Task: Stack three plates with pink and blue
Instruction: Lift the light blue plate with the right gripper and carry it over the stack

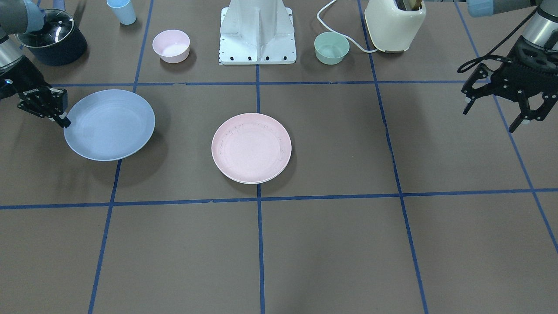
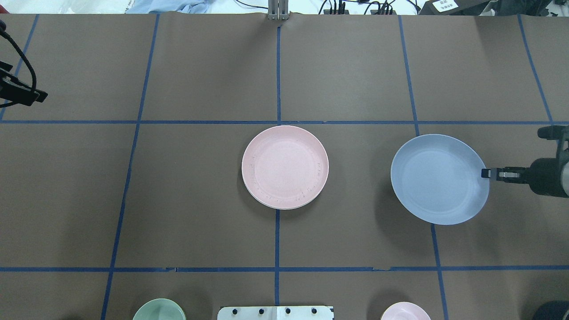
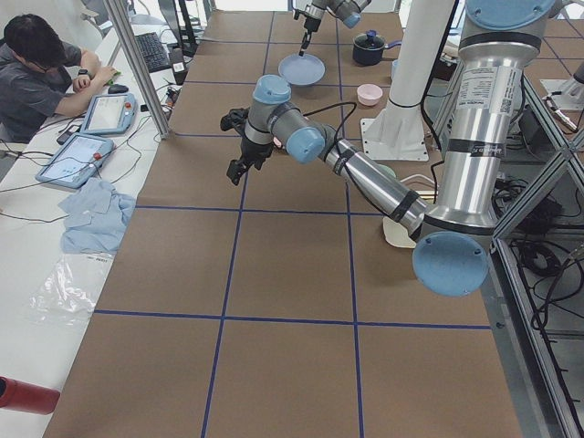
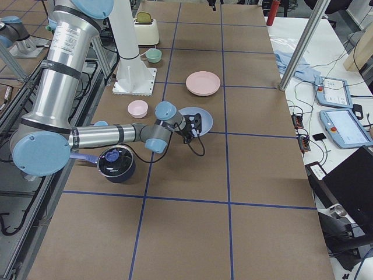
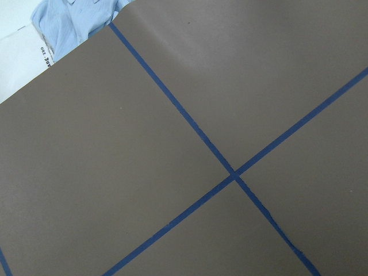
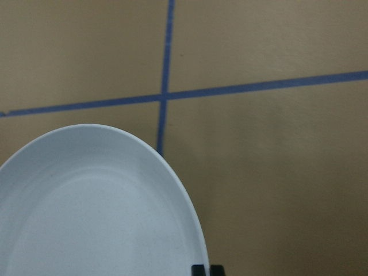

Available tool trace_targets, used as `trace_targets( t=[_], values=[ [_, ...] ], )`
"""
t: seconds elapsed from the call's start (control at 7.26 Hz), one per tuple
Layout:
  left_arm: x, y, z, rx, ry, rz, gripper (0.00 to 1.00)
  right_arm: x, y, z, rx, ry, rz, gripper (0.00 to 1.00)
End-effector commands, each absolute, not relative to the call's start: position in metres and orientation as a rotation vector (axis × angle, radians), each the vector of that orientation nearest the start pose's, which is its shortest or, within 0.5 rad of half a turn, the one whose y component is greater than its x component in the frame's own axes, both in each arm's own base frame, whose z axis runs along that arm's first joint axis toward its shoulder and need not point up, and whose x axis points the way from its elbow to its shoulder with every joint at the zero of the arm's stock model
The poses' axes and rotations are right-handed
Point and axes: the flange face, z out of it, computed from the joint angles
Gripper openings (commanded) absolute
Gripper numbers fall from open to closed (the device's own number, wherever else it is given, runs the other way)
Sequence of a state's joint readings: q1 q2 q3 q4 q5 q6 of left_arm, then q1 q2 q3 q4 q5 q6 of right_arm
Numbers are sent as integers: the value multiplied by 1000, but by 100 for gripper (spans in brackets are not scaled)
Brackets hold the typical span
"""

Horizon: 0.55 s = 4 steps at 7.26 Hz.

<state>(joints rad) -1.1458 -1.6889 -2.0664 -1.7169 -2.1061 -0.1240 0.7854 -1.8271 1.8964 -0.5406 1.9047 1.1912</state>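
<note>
Brown-papered table (image 2: 200, 66), blue tape grid. The right end effector (image 2: 486, 173) is clamped on the rim of the blue plate (image 2: 438, 178), which hangs slightly tilted just off the surface near the table's right edge. The pink plate (image 2: 284, 165) sits mid-table. The left end effector (image 1: 489, 120) is idle by the left edge, jaws apart. Advice: level the plate, centre it over the pink, lower until the rims nest, then release.
</note>
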Motion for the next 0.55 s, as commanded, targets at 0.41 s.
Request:
trace_targets(
  t=[0.41],
  values=[
    [132, -492, 353, 578, 697, 481, 100, -371, -422, 298, 280, -1103, 314, 0]
  ],
)
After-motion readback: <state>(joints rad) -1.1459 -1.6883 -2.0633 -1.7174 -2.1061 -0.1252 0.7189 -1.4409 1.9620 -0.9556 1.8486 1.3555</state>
